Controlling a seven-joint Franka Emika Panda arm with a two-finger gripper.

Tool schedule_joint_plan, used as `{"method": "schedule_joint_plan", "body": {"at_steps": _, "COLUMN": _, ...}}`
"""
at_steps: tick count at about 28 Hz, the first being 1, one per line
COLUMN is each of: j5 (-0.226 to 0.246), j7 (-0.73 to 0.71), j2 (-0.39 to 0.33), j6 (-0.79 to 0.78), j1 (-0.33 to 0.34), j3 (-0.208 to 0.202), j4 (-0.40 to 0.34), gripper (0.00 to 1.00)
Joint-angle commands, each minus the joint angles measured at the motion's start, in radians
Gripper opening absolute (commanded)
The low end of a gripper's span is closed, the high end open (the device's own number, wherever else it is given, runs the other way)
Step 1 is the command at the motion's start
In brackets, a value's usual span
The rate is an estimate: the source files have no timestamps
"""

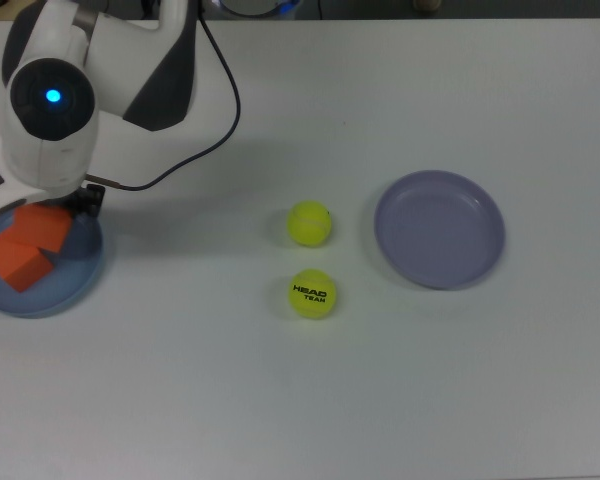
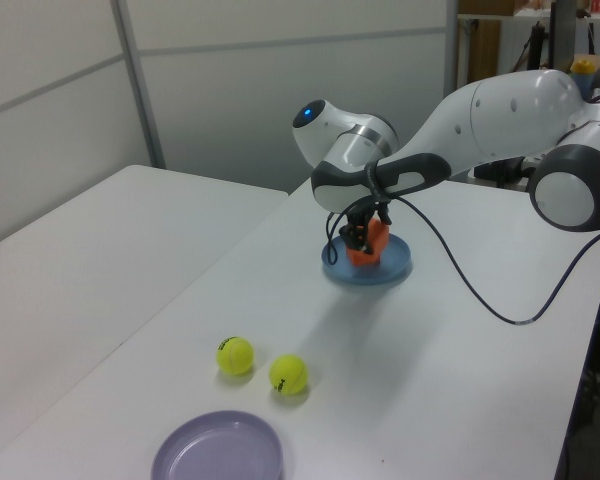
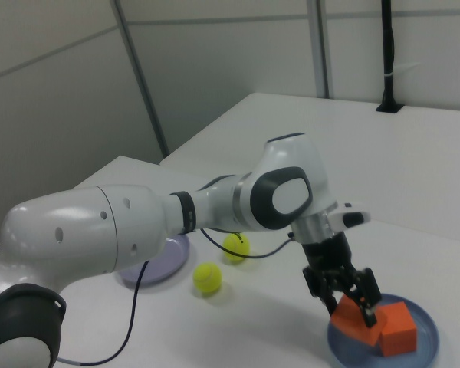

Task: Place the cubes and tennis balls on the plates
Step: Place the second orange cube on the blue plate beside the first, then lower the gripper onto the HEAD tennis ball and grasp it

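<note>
On the white table (image 1: 460,380), 2 tennis balls (image 1: 311,293) (image 1: 309,223) lie between the plates, beside the empty purple plate (image 1: 439,229). Farther off, over the blue plate (image 3: 425,346), the end effector (image 3: 351,300) grips 1 cube (image 3: 353,320), touching the other cube (image 3: 399,328) lying on that plate.
</note>
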Motion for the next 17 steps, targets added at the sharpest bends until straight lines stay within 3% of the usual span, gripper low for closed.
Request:
{"method": "schedule_joint_plan", "body": {"at_steps": 1, "j5": 0.045, "j7": 0.006, "j2": -0.045, "j6": 0.006, "j1": 0.028, "j3": 0.037, "j4": -0.005, "gripper": 1.0}}
{"method": "schedule_joint_plan", "body": {"at_steps": 6, "j5": 0.065, "j7": 0.006, "j2": -0.065, "j6": 0.009, "j1": 0.028, "j3": 0.117, "j4": 0.001, "gripper": 1.0}}
{"method": "schedule_joint_plan", "body": {"at_steps": 11, "j5": 0.054, "j7": 0.002, "j2": -0.057, "j6": 0.035, "j1": 0.038, "j3": 0.209, "j4": 0.0, "gripper": 1.0}}
{"method": "schedule_joint_plan", "body": {"at_steps": 17, "j5": 0.057, "j7": 0.024, "j2": -0.051, "j6": 0.093, "j1": 0.109, "j3": 0.267, "j4": -0.008, "gripper": 1.0}}
